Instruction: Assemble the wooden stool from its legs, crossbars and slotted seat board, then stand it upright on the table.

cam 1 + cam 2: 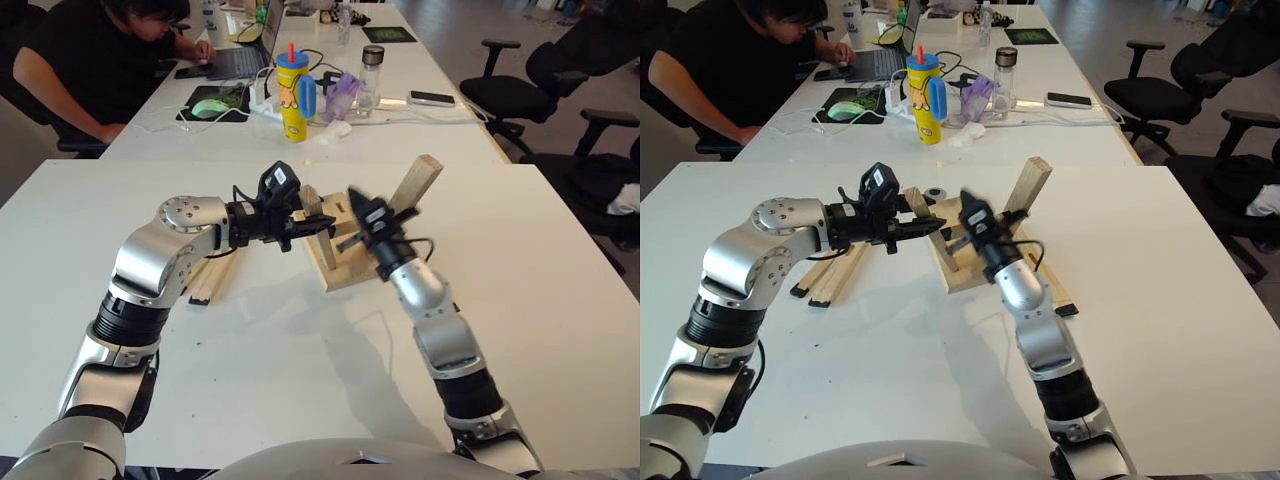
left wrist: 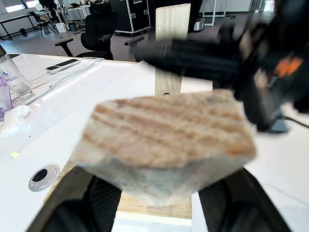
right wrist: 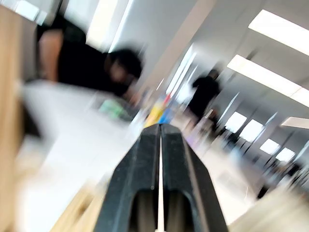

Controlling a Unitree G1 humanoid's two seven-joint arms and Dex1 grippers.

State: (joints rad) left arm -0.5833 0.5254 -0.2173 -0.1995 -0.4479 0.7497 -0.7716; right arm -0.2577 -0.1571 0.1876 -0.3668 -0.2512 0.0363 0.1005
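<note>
The slotted seat board (image 1: 343, 272) lies flat at the middle of the white table. One wooden leg (image 1: 417, 184) rises tilted from its near right corner. My left gripper (image 1: 312, 228) is shut on another wooden leg (image 2: 164, 140), standing in the board's near left part. In the left wrist view the leg's cut end sits between the fingers (image 2: 101, 200). My right gripper (image 1: 357, 210) hovers over the board between the two legs. Its fingers (image 3: 145, 183) are pressed together with nothing in them. Loose crossbars (image 1: 832, 275) lie to the left of the board.
A cable grommet (image 1: 932, 192) sits in the table behind the board. The far table holds a yellow cup (image 1: 292, 95), a bottle (image 1: 371, 72), a phone (image 1: 432, 98) and a laptop, with a person seated there. Office chairs (image 1: 520, 95) stand to the right.
</note>
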